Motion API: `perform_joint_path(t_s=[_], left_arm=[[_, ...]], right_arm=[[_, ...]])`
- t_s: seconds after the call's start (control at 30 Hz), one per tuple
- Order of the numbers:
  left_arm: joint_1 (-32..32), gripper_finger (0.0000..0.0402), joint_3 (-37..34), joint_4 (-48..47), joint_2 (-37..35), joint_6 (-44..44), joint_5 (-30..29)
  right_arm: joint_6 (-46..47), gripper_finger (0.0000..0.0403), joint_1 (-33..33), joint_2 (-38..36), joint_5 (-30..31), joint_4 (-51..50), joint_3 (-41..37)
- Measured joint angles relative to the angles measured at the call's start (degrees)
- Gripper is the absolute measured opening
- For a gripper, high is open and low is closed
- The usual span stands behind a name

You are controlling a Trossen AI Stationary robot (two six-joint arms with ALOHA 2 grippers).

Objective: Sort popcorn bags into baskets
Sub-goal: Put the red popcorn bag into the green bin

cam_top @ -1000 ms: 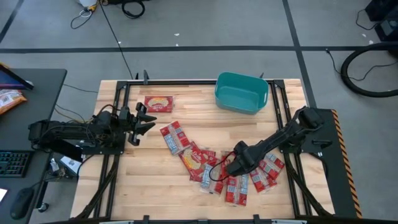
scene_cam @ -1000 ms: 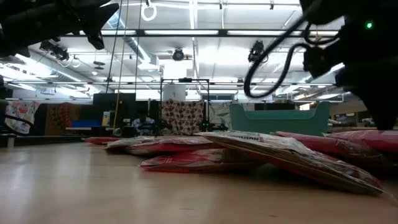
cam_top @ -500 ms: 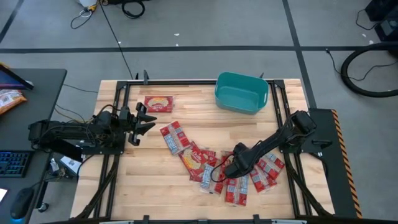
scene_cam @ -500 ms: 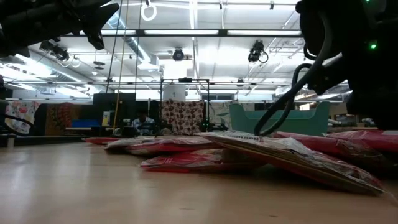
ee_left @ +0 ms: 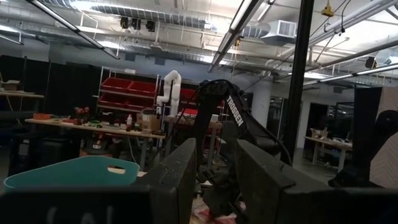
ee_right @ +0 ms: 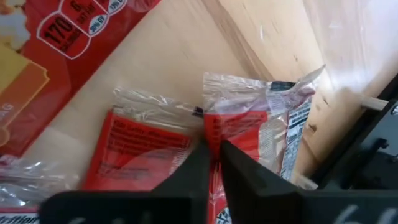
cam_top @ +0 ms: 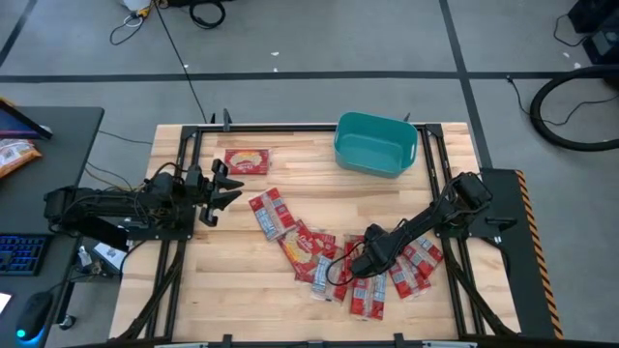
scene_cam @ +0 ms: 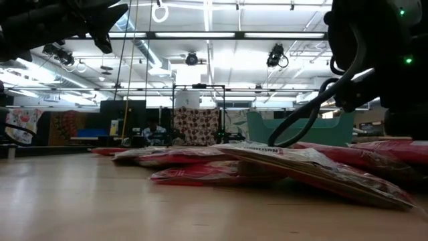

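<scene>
Pick phase: right gripper (cam_top: 355,263) low over the popcorn bags (cam_top: 319,253) strewn mid-table, basket (cam_top: 374,143) at the far edge, apparently empty.

Wrist view: right fingers (ee_right: 202,163) nearly together, pinching the edge of one red bag (ee_right: 249,134); judged a grasp in progress, lift not yet begun. Next move calls for a secure hold, raise clear of neighbouring bags, carry to the teal basket. Left gripper (cam_top: 224,186) waits w/ jaws apart at the table's left side, near a red popcorn bag.

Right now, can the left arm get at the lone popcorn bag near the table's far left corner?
Probably yes. The left end effector hovers open just short of that popcorn bag, with bare table between them.
</scene>
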Motion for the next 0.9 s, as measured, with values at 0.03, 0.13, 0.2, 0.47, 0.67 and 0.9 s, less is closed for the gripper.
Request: perform_joint_path(t_s=[0.03,0.13,0.2,0.47,0.67,0.9], left_arm=[[0.0,0.0116,0.0,0.0,0.0,0.0,0.0],[0.0,0.0116,0.0,0.0,0.0,0.0,0.0],[0.0,0.0116,0.0,0.0,0.0,0.1,0.0],[0.1,0.0116,0.0,0.0,0.0,0.2,0.0],[0.1,0.0116,0.0,-0.7,0.0,-0.4,0.0],[0.1,0.0116,0.0,-0.8,0.0,0.2,0.0]], right_arm=[[-0.5,0.0020,0.0,0.0,0.0,0.0,0.1],[-2.2,0.0007,-0.1,0.0,0.0,-2.1,1.7],[-2.7,0.0009,-0.1,0.1,0.8,-5.0,3.5],[-5.5,0.0005,-1.2,-0.1,8.2,-15.3,13.7],[-6.3,0.0003,-1.7,-0.8,14.5,-18.7,20.1],[-6.7,0.0021,-3.2,-3.0,14.7,-18.8,21.9]])
